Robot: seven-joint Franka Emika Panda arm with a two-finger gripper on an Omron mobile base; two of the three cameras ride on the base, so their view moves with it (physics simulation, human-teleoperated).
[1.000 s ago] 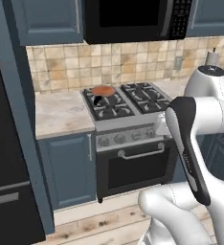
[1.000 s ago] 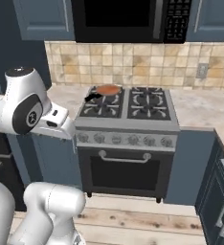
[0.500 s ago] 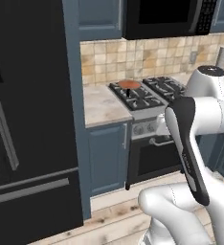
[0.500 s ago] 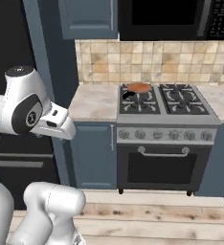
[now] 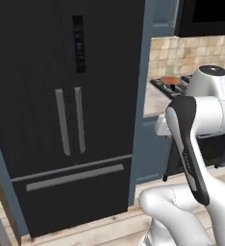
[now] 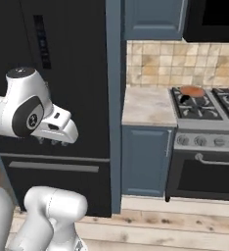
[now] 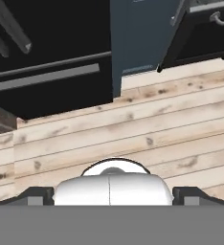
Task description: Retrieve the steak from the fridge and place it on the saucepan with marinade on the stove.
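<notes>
Right now the fridge (image 5: 66, 115) stands shut, both tall black doors closed with their grey bar handles (image 5: 68, 120) side by side down the middle and the bottom drawer (image 5: 73, 185) closed beneath them. From the left base view it takes up the 9 o'clock half of the scene; from the right base view it sits at 10 o'clock behind the arm's white elbow. The steak cannot be seen anywhere.

Past a narrow blue panel, a pale stone worktop (image 6: 146, 105) tops a blue cabinet (image 6: 146, 162), and the stove (image 6: 207, 142) sits just beside it at 3 o'clock. The saucepan with marinade (image 6: 191, 91) rests on the stove's rear left burner, its orange-brown surface showing, short black handle pointing toward the front.

The gripper (image 7: 113, 195) hangs low, aimed down at the wooden floor (image 7: 133, 129) in front of the fridge drawer and the oven door. Its jaws stand spread wide with nothing between them.
</notes>
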